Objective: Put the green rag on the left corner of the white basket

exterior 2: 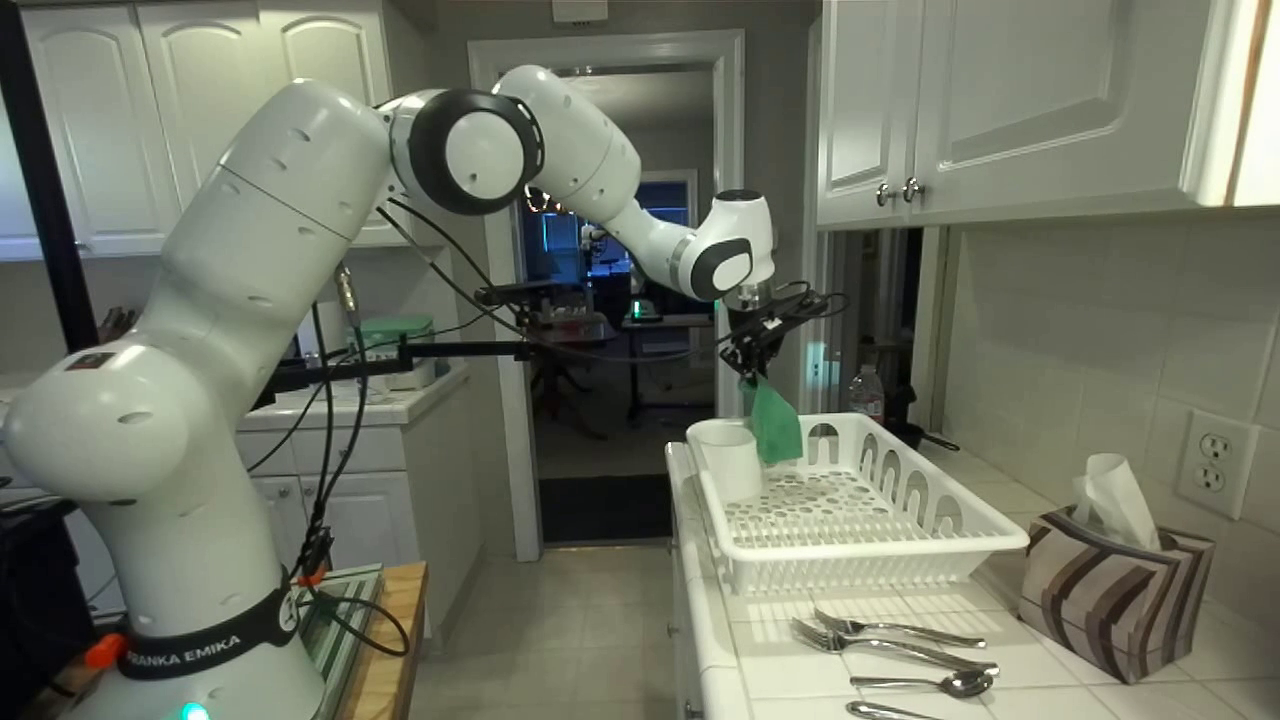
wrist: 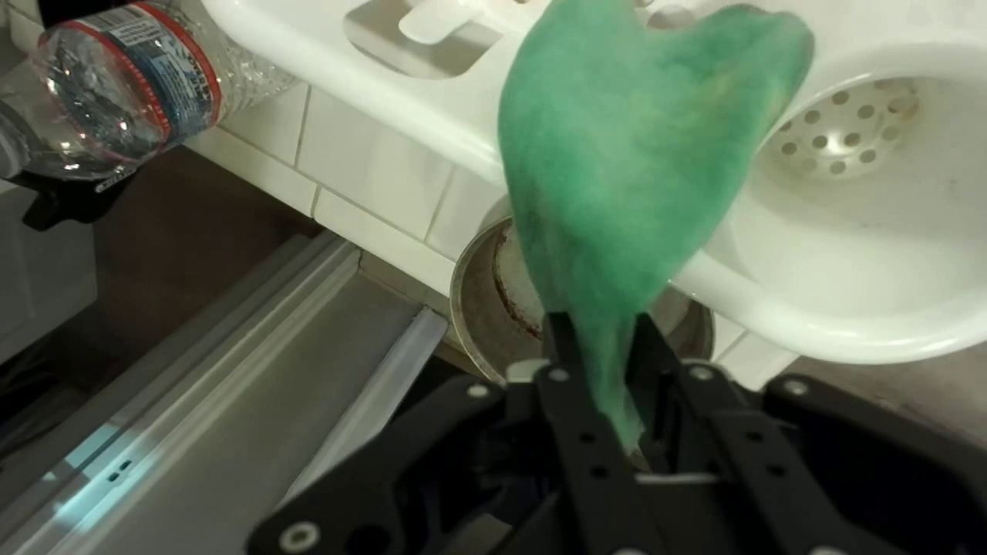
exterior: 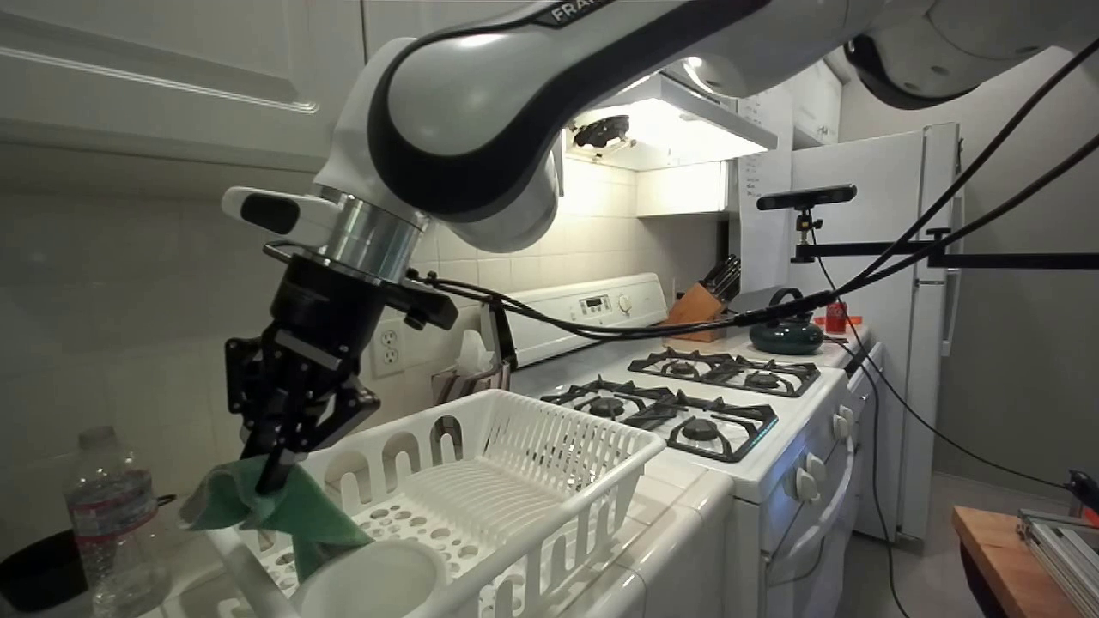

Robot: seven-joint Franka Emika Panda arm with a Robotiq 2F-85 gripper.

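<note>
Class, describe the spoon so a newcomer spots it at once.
In an exterior view, find the white basket on the tiled counter. In front of it lie two forks, then the spoon. Only this piece shows a rounded bowl, pointing right; the forks' tines point left.

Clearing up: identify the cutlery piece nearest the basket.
The upper fork in an exterior view; the other fork, spoon and cropped piece lie farther from the basket.
</note>
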